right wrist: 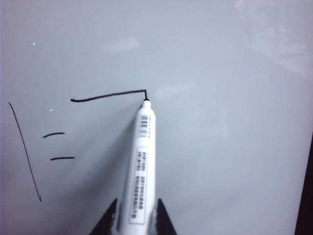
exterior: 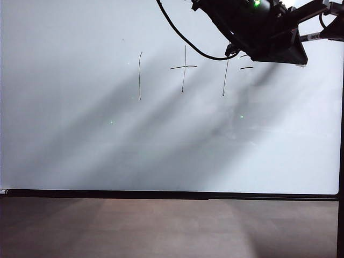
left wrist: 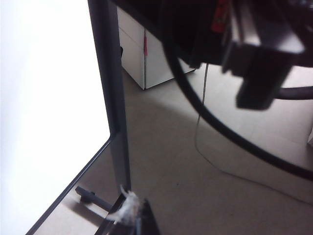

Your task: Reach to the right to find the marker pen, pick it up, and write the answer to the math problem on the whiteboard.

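Fingers (right wrist: pixel 108 220) of the right gripper (right wrist: pixel 133 226) stand dark on either side of the marker pen (right wrist: pixel 141 166), pinched onto its white barrel. We see the pen pointing away from the wrist, its black tip touching the whiteboard (right wrist: pixel 220 147). In the exterior view the left arm's dark bulk reaches in at the board's upper right corner, with a black cable (exterior: pixel 180 35) looping below it.

The tip sits at the end of the answer (right wrist: pixel 108 95), so far one long stroke with a short bend at the pen. Just beside that stroke lie the two short dashes and one tall line of the math problem (right wrist: pixel 55 146); the exterior view shows its first line, its cross and its second line across the board's upper middle.

The barrel carries a barcode and a printed label, too small to read.

The left gripper (left wrist: pixel 264 63) hangs beyond the board's black frame edge, above the floor; it is shut.
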